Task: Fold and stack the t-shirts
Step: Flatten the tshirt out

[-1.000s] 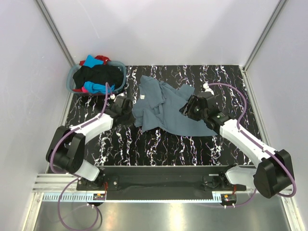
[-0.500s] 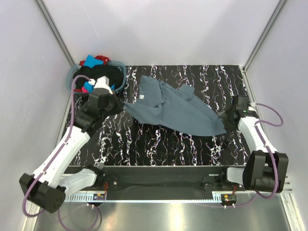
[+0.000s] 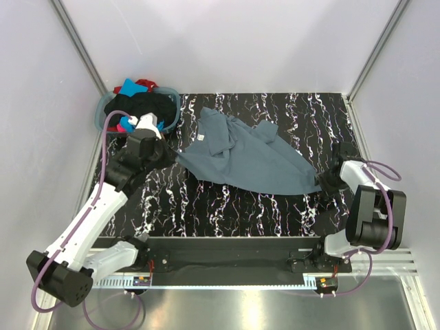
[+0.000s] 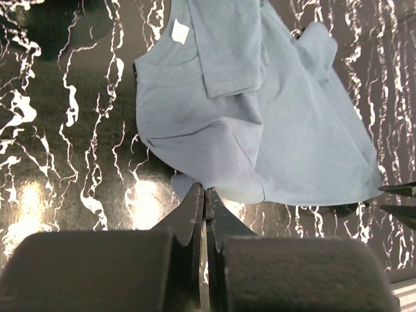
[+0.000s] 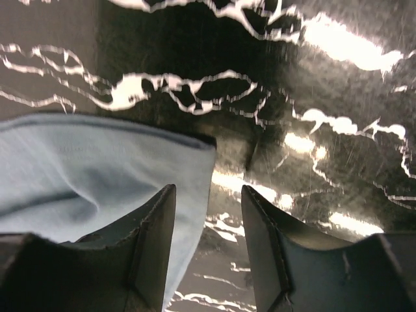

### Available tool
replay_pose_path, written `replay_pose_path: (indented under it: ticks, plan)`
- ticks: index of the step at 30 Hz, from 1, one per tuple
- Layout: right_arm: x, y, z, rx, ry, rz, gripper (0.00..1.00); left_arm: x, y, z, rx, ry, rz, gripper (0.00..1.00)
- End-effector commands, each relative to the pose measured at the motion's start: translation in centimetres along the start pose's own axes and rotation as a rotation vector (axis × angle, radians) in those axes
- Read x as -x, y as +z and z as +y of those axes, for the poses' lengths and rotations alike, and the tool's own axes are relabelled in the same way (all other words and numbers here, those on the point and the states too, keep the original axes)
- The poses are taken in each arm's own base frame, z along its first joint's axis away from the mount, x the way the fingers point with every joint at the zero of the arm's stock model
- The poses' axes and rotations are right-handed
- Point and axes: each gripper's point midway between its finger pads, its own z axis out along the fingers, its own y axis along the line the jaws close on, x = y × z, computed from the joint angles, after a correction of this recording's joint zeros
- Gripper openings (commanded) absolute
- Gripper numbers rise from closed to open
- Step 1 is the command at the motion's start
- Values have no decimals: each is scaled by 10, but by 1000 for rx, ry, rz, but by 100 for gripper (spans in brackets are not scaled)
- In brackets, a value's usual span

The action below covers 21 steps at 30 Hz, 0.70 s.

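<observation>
My left arm (image 3: 96, 206) reaches far out to the left. Its left fingers (image 4: 205, 195) are pinched tight on one corner of the blue-grey shirt (image 3: 240, 155). My right arm (image 3: 371, 206) is folded up short. Its right fingers (image 3: 329, 181) stand partly apart and hold nothing, and the shirt's other corner lies just by them. The shirt is spread on the bench (image 3: 227, 206). The basket (image 3: 103, 110) holds a pile of shirts (image 3: 141, 106): black, turquoise, red and pink.
</observation>
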Motion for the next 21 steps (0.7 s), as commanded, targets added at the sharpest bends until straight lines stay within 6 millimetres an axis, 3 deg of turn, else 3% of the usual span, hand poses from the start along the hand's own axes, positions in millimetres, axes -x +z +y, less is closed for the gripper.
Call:
replay_pose_path:
  ticks: [1,9,12,13,16,17,19,20,21]
  plan:
    - [15,8,3,5,48,-58,52,4,-2,-4,-29,14,-23,0]
    - [17,27,9,37,55,-73,45,6,-3,-9,-51,1,-22,0]
    - [14,35,12,52,43,-60,28,5,-2,-10,-57,-7,-20,0]
    - [15,36,12,51,29,-63,4,5,-2,-11,-59,-10,-20,0]
    - [29,21,20,87,-20,-120,0,16,-6,-13,-54,-13,-57,0]
    - [48,-10,39,171,-19,-186,0,36,-14,-22,-70,-16,-104,0]
    - [68,-57,52,242,-48,-262,0,68,-30,-37,-94,-19,-180,0]
    - [93,-123,75,392,-28,-374,0,99,-48,-56,-133,-28,-237,0]
    - [102,-154,74,420,-18,-418,0,115,-59,-68,-160,-40,-263,0]
